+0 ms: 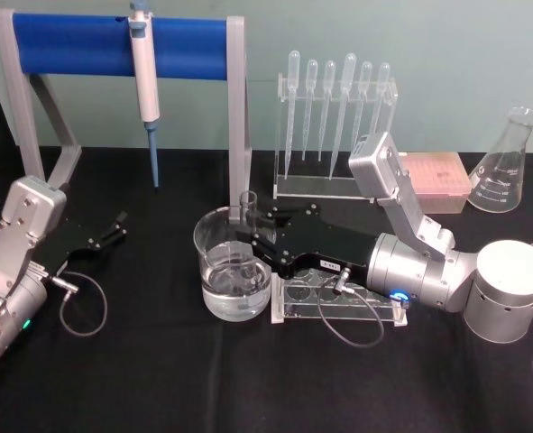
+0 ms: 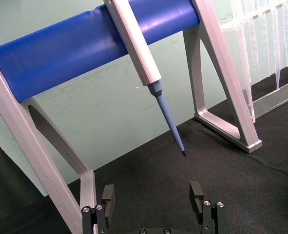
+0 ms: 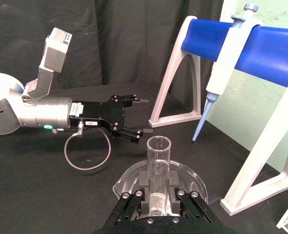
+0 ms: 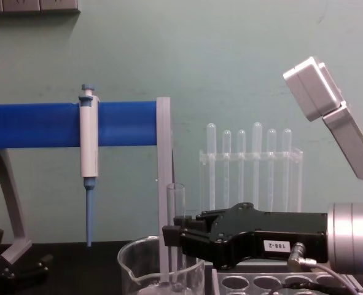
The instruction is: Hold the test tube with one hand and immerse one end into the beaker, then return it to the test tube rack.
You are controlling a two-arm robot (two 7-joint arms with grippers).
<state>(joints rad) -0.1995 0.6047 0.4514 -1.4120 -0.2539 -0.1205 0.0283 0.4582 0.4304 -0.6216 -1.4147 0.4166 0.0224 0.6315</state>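
Observation:
The test tube (image 1: pixel 246 206) stands upright with my right gripper (image 1: pixel 255 232) shut on it around mid-height. Its lower end reaches down inside the wide glass beaker (image 1: pixel 214 280), which holds clear liquid at the bottom. From the side, the test tube (image 4: pixel 176 203) passes below the rim of the beaker (image 4: pixel 132 264), with the right gripper (image 4: pixel 172 236) just above that rim. In the right wrist view the test tube (image 3: pixel 158 165) sits between the fingers (image 3: pixel 143 184). My left gripper (image 1: pixel 114 227) rests open on the table at the left, and its fingers (image 2: pixel 108 196) hold nothing.
A white-and-blue pipettor (image 1: pixel 145 81) hangs on the blue-barred stand (image 1: pixel 77 47) at the back left. Behind the beaker is a pipette rack (image 1: pixel 336 117). A clear rack with holes (image 1: pixel 338 307) lies under my right arm. A flask (image 1: pixel 505 167) and a pink box (image 1: pixel 437 176) stand at the back right.

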